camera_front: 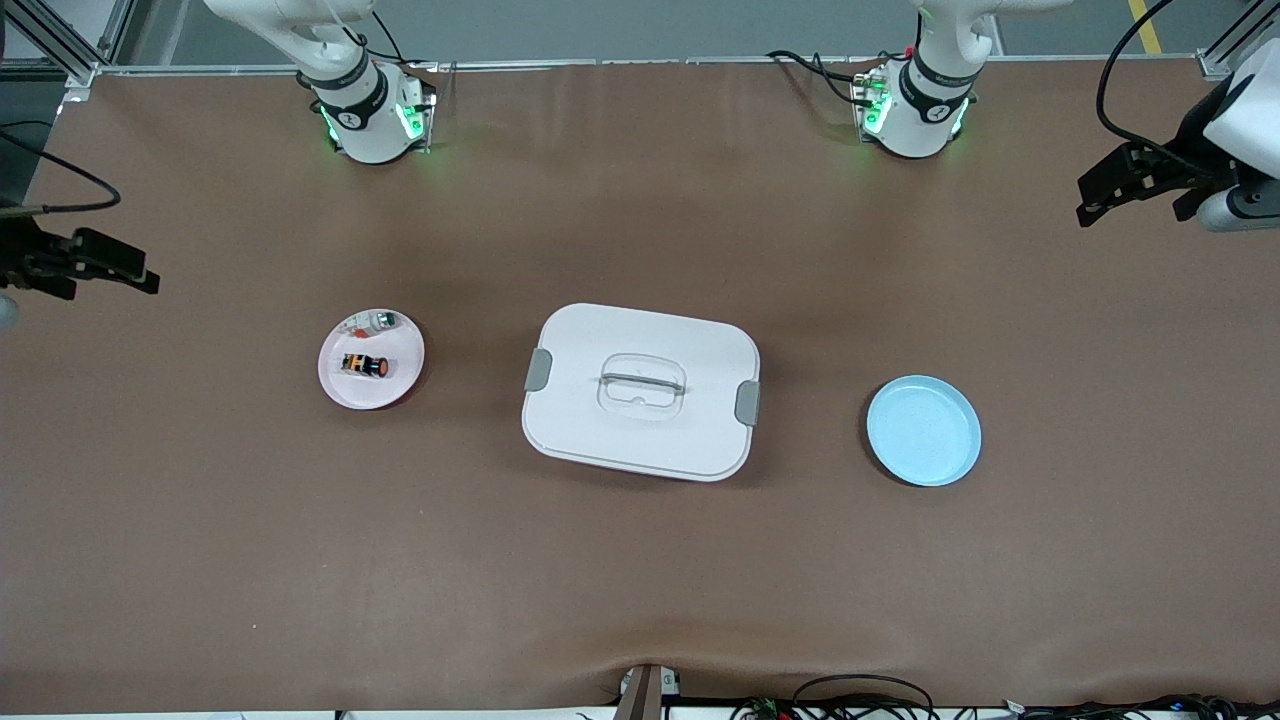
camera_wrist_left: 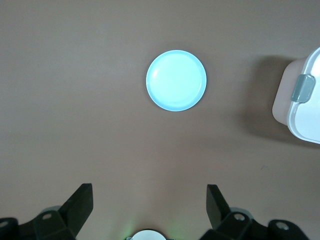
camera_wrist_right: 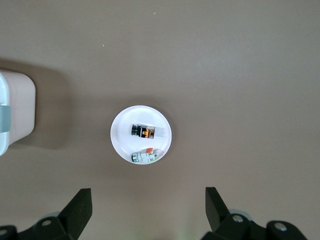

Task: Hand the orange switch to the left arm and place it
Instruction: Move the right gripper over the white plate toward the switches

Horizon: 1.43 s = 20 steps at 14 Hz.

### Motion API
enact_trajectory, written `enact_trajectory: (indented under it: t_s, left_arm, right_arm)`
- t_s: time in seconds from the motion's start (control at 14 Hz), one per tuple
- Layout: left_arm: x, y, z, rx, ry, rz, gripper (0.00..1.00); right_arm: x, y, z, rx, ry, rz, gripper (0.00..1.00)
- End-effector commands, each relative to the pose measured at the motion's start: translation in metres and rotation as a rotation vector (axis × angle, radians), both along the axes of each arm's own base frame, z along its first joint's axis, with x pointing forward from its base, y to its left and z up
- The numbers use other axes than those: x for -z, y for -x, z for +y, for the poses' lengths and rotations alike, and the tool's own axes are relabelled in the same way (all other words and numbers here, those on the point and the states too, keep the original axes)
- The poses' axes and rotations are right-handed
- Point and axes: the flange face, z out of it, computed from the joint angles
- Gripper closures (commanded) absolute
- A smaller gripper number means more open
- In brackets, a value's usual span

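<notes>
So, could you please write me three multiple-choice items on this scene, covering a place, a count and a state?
1. Where does the orange switch lie?
A. on the pink plate
B. on the blue plate
C. on the box

2. How many parts are on the pink plate?
A. one
B. two
C. four

3. How is the left gripper?
A. shut on the switch
B. open, holding nothing
C. shut on a clip

Key: 1 A, the switch rests beside the whitish part; 2 B, only those two; 3 B, its jaws stand wide apart over bare table.
</notes>
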Motion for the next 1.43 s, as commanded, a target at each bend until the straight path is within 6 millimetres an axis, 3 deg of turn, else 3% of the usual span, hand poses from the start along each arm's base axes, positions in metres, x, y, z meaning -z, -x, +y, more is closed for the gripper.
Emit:
enact_trajectory:
  t_s: [0.0, 0.43, 0.71, 0.93, 1.14, 1.36]
  left_arm:
    - [-0.003, 0.004, 0.002, 0.015, 0.014, 0.008, 0.00]
    - [-0.002, 0.001, 0.004, 0.012, 0.010, 0.006, 0.00]
    - [-0.004, 0.002, 0.005, 0.010, 0.011, -0.001, 0.00]
    - [-0.004, 0.002, 0.006, 0.009, 0.009, -0.001, 0.00]
    - [-0.004, 0.002, 0.017, -0.012, 0.015, 0.001, 0.00]
    - [-0.008, 0.004, 0.018, -0.012, 0.015, -0.002, 0.00]
  right_arm:
    - [0.036, -0.023, -0.007, 0.009, -0.016, 0.035, 0.00]
    - [0.076, -0.024, -0.025, 0.044, -0.002, 0.106, 0.00]
    - [0.142, -0.003, -0.031, 0.095, -0.055, 0.095, 0.00]
    - [0.176, 0.015, -0.023, 0.104, -0.057, 0.064, 0.00]
    - [0.210, 0.033, 0.004, 0.121, -0.040, 0.027, 0.00]
    - [0.231, 0.045, 0.032, 0.145, -0.026, 0.007, 0.00]
